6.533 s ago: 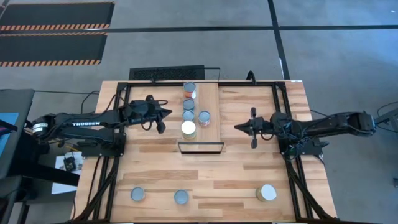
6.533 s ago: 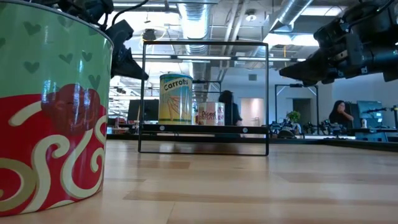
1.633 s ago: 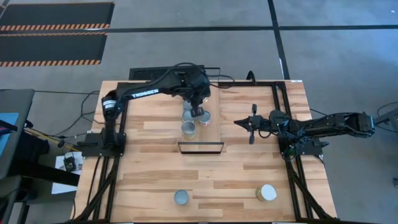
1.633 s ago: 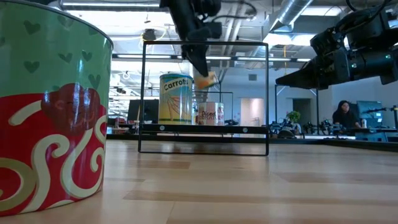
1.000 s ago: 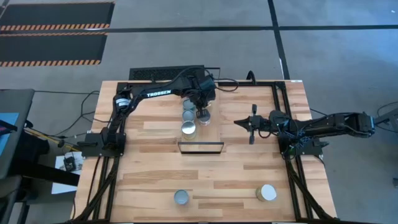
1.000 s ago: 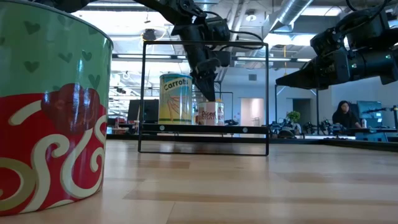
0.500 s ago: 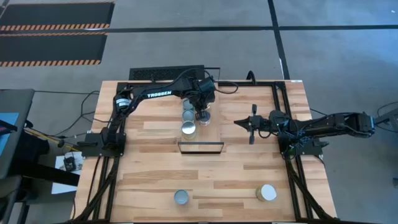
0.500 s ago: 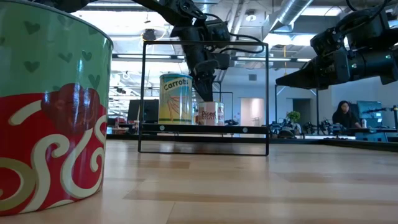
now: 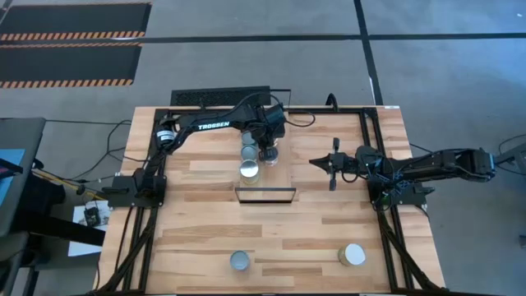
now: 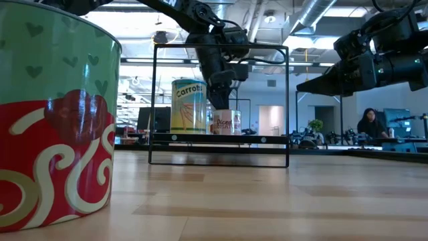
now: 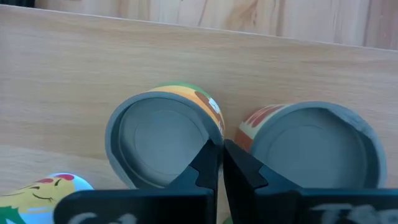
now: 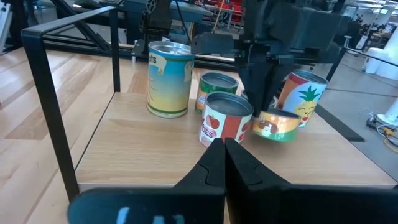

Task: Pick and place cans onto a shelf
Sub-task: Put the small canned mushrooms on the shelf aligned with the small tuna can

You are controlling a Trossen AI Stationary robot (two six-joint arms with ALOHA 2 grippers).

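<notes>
Wooden tabletop carries the shelf, where the left gripper, jaws together, hangs over the clustered cans. Two more cans sit near the front edge. Off to the side, the right gripper waits, jaws together.

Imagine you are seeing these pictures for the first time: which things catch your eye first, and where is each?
The huge green-and-red can fills the low view's left side, right against the camera. Next comes the left end effector, reaching down among the cluster of cans on the shelf at the table's far middle. The right end effector waits just right of the shelf, and two more cans stand at the table's near edge.
</notes>
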